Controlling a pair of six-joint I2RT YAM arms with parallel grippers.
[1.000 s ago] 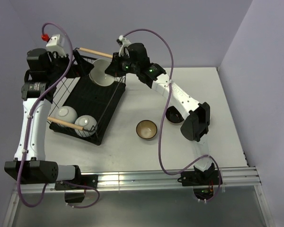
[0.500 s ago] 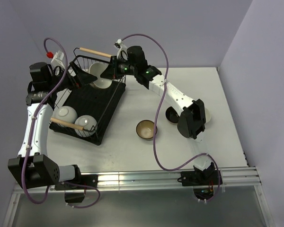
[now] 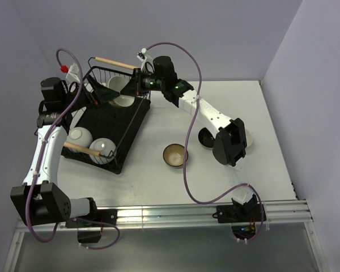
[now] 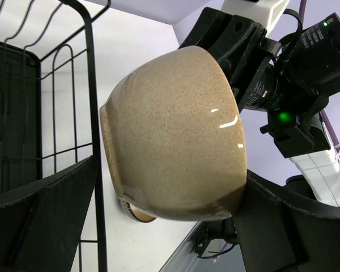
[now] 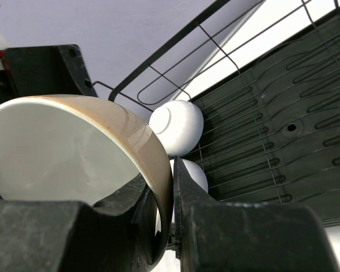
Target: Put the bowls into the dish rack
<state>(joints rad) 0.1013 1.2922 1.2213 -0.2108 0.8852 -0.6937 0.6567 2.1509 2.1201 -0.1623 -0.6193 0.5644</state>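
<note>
The dish rack (image 3: 120, 126) lies at the left of the table. Two white bowls (image 3: 79, 136) (image 3: 102, 146) sit upside down at its near end; they also show in the right wrist view (image 5: 178, 126). My right gripper (image 3: 137, 84) is shut on the rim of a cream-beige bowl (image 3: 122, 92), held tilted over the rack's far end, its rim pinched between the fingers (image 5: 173, 187). My left gripper (image 3: 99, 95) is open, its jaws wide on either side of that bowl (image 4: 175, 130); the left finger (image 4: 45, 209) stands apart from it. A brown bowl (image 3: 175, 154) and a black bowl (image 3: 205, 137) stand on the table.
Another cream bowl (image 3: 249, 136) is mostly hidden behind the right arm's elbow (image 3: 231, 144). The rack's wire wall (image 4: 90, 85) stands close to my left fingers. Wooden handles (image 3: 114, 62) (image 3: 79, 148) cross both ends of the rack.
My left gripper has swung down and right to the cream-beige bowl, jaws now around it. The right gripper has shifted the bowl slightly left and lower over the rack.
</note>
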